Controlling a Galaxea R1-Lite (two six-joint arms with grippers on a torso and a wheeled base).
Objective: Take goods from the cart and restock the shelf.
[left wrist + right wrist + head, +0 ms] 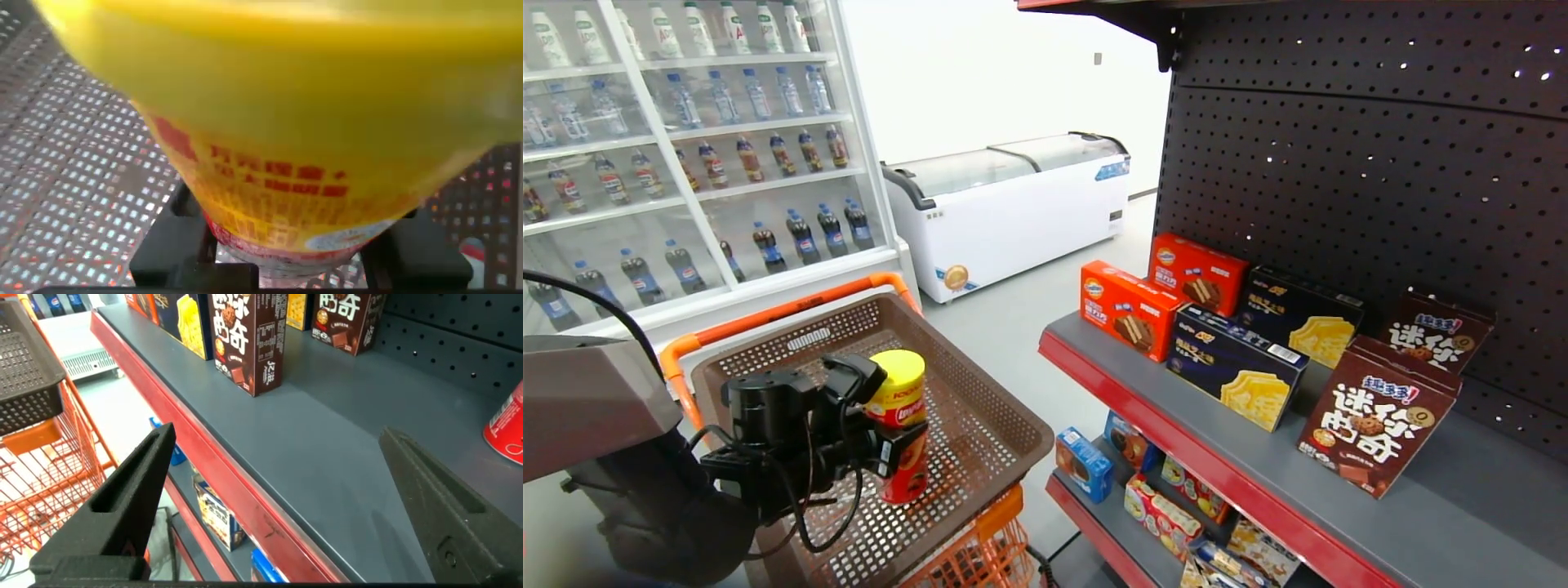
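Note:
A red can with a yellow lid [900, 400] stands upright inside the cart's brown mesh basket [988, 425]. My left gripper [894, 433] is shut on it, one finger on each side of its body. In the left wrist view the can [278, 131] looms close, with the black fingers [176, 245] gripping its lower part over the basket mesh [73, 163]. I cannot tell whether its base touches the basket floor. My right gripper [278, 498] hangs open with nothing in it over the grey shelf board [327, 433], near brown cookie boxes [249, 335] and another red can [508, 425].
The shelf [1176, 425] has a red front edge and carries orange boxes [1131, 310], dark blue boxes [1237, 376] and brown boxes [1372, 425]. A bare stretch of board [1462, 523] lies on the right. Snacks fill the lower shelf [1160, 506]. A drinks fridge [686, 163] and a chest freezer [1013, 204] stand behind.

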